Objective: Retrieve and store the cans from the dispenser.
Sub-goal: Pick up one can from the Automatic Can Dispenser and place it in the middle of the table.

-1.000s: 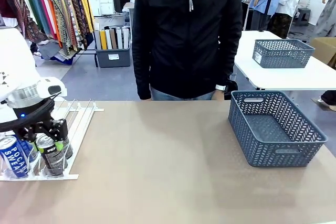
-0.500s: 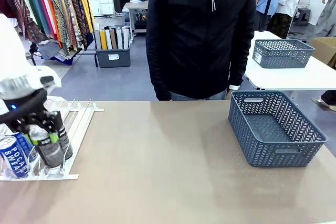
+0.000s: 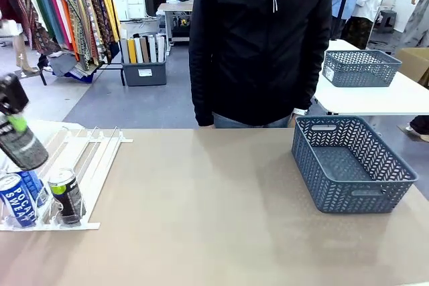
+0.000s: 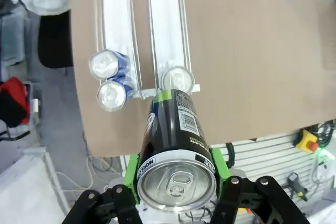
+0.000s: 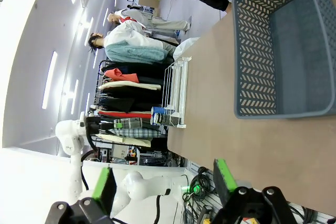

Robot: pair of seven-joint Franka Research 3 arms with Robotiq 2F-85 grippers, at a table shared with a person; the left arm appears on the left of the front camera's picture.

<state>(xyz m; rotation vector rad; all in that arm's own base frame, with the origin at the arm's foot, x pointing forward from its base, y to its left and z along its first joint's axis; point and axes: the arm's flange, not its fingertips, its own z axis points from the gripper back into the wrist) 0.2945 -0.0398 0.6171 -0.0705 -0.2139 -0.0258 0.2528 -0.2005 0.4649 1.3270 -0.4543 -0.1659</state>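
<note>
Left fingers [image 4: 218, 165] are gripping a dark can [image 4: 176, 129] by its sides, green pads pressing on both flanks just below the silver top. The can is hanging clear above the worktop [image 3: 201, 219], tilted, over the left edge. It is touching nothing else.

Dispenser [image 3: 100, 155] is lying along the left edge, rails running toward the far edge, stoppers at the near end. Two blue cans [image 3: 17, 200] are sitting one behind the other in a left lane. A green-labelled can [image 3: 66, 195] is resting against the stopper in the next lane to the right.

Right fingers [image 5: 222, 178] are standing wide apart, gripping nothing, off the near edge.

Grey basket [image 3: 315, 172] is sitting near the right edge, nothing inside. A person [image 3: 258, 45] in a black jacket is standing at the far edge.
</note>
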